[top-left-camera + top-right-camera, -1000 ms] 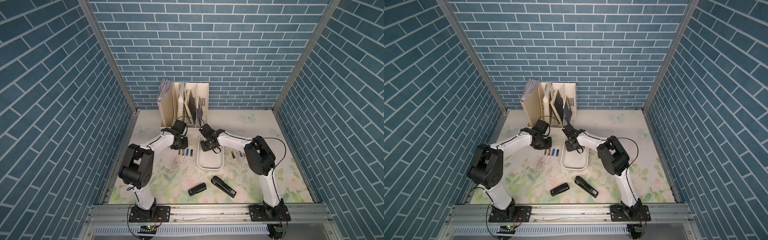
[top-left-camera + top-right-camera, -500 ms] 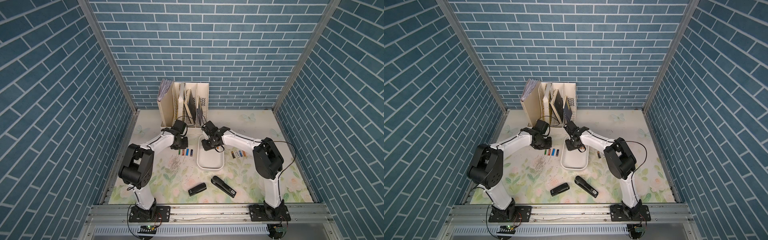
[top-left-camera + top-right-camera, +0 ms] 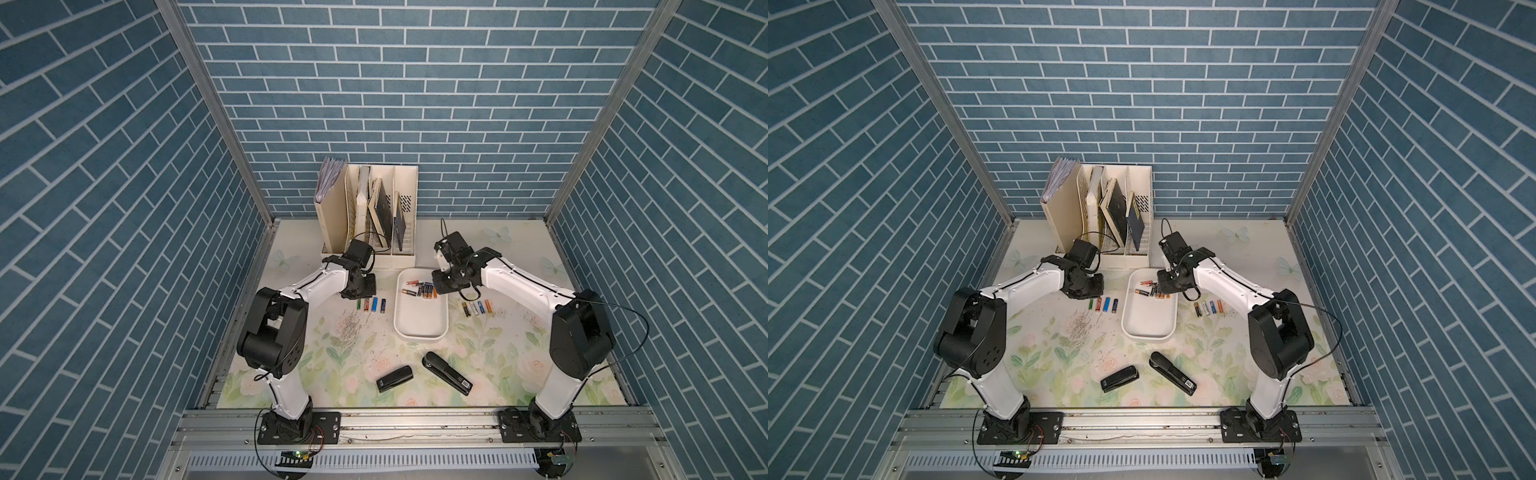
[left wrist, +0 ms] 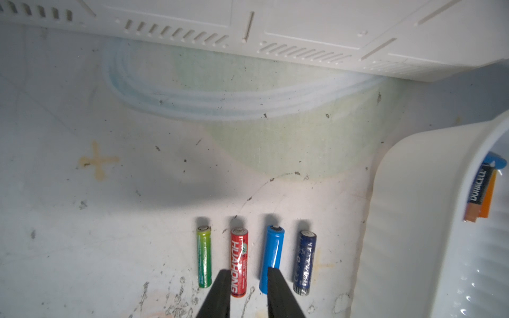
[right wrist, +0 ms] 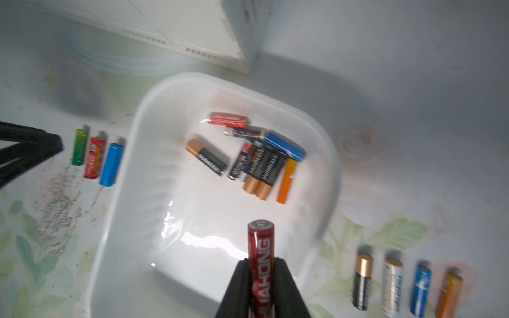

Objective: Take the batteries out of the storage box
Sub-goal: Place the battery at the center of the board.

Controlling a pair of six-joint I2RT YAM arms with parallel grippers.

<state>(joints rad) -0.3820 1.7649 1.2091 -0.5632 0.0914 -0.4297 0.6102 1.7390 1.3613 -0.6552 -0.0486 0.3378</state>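
The white storage box [image 3: 419,334] lies mid-table with several batteries [image 3: 419,289] heaped at its far end. My right gripper [image 5: 261,261] is shut on a red battery [image 5: 260,242] and hangs over the box's far right side [image 3: 440,286]. Several batteries [image 3: 477,307] lie in a row on the mat right of the box, and several more [image 3: 371,304] left of it. My left gripper [image 4: 249,271] hovers just above that left row, over the red battery [image 4: 239,258] and the blue battery [image 4: 272,253]. Its fingers stand slightly apart with nothing between them.
A cream file holder [image 3: 368,216] with books stands at the back, close behind both wrists. Two black staplers [image 3: 395,378] [image 3: 446,372] lie near the front edge. Dark marks [image 3: 351,328] are scattered on the mat left of the box.
My right gripper has moved rightward from over the box's far end to its right side, keeping the red battery in its grip. The left arm has stayed still.
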